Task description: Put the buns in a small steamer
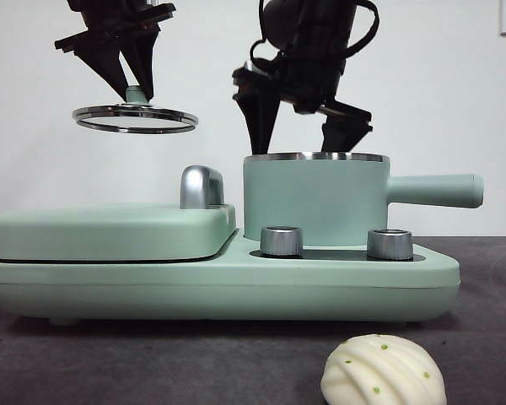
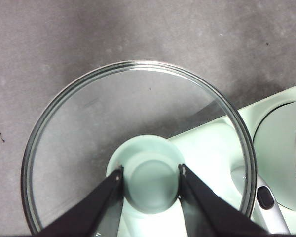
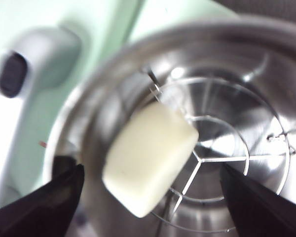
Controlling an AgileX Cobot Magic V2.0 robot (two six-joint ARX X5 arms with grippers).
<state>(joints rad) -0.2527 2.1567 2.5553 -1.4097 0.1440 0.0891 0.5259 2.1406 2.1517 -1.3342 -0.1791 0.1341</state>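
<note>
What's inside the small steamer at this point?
Inside the small steamer, the smooth bun lies on a wire rack, between the open right gripper jaws. The steamer floor under the bun is hidden.

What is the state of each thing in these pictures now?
Small steamer: uncovered, standing on its base.
Glass lid: lifted in the air, held by its knob.
Smooth bun: inside the steamer, on the wire rack.
Pleated bun: on the table, outside.
Griddle lid: closed.
Left hand: shut on the lid's knob.
Right hand: open, above the steamer.
</note>
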